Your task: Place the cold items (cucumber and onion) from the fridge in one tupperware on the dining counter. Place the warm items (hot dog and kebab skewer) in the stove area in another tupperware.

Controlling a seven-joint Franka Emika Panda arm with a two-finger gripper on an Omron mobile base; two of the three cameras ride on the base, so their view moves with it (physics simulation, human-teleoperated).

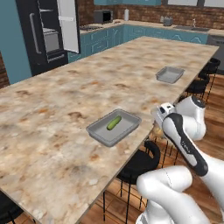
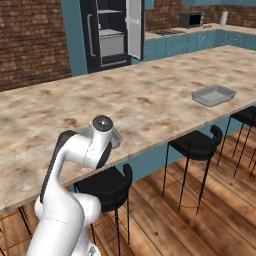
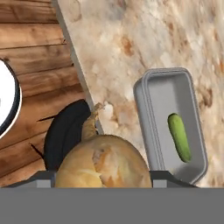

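The onion sits gripped in the claw, held beside the surface edge. Its destination is likely the tupperware holding the cucumber, since cold items share 1 container.

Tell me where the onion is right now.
In the hand view the onion sits gripped in the hand, over the dining counter edge beside the grey tupperware holding the cucumber.

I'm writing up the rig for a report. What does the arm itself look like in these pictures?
The glossy white arm is built of rounded, bulbous segments. One link carries a long dark grey strip with a thin pale line along it; the right base view shows a similar dark band and a round dark grey joint cap. No cables or lettering can be made out. The claw's fingertips are too hidden to describe.
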